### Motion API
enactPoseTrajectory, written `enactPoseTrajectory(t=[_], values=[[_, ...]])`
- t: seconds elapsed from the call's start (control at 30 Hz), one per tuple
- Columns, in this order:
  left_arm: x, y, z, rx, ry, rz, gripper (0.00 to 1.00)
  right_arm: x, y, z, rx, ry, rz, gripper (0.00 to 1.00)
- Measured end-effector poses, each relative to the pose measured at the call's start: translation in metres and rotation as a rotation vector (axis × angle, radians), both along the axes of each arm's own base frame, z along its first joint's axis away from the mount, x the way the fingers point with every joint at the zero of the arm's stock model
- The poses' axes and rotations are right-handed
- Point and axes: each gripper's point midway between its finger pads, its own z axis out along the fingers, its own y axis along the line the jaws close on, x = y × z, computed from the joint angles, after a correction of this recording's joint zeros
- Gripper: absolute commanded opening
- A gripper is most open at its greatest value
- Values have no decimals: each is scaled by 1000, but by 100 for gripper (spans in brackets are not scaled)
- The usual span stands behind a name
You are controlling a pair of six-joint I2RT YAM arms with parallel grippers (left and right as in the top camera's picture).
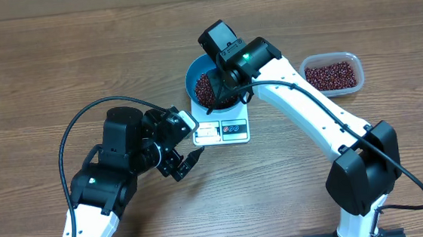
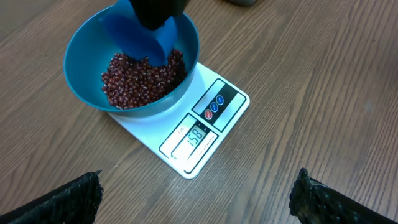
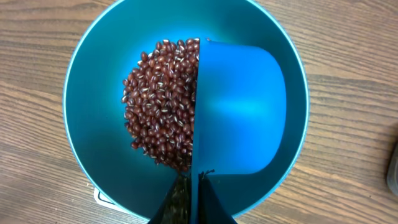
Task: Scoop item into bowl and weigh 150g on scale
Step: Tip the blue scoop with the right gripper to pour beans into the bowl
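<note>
Beans (image 3: pixel 161 99) lie heaped to 1 side of the bowl (image 3: pixel 81 93), which stands on the scale (image 2: pixel 214 106) on the counter (image 1: pixel 41 71). The right tool (image 3: pixel 194 202) is clenched on a scoop (image 3: pixel 242 106) inside the bowl, beside the heap. The left tool (image 2: pixel 198 193) hangs released, jaws wide, near the scale's display. A tub (image 1: pixel 330 54) of beans sits well apart.

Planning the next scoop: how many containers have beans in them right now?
2. The blue bowl on the scale at mid-table, and the clear tub to its right in the overhead view. The scoop over the bowl may hide a few.
</note>
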Motion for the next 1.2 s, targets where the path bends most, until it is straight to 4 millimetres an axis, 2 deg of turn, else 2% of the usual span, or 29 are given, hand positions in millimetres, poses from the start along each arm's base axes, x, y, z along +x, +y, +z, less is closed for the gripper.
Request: enactPoseTrajectory(t=[1.2], values=[[0, 0, 0, 0, 0, 0, 100, -22, 42, 3, 228, 122, 102, 4]])
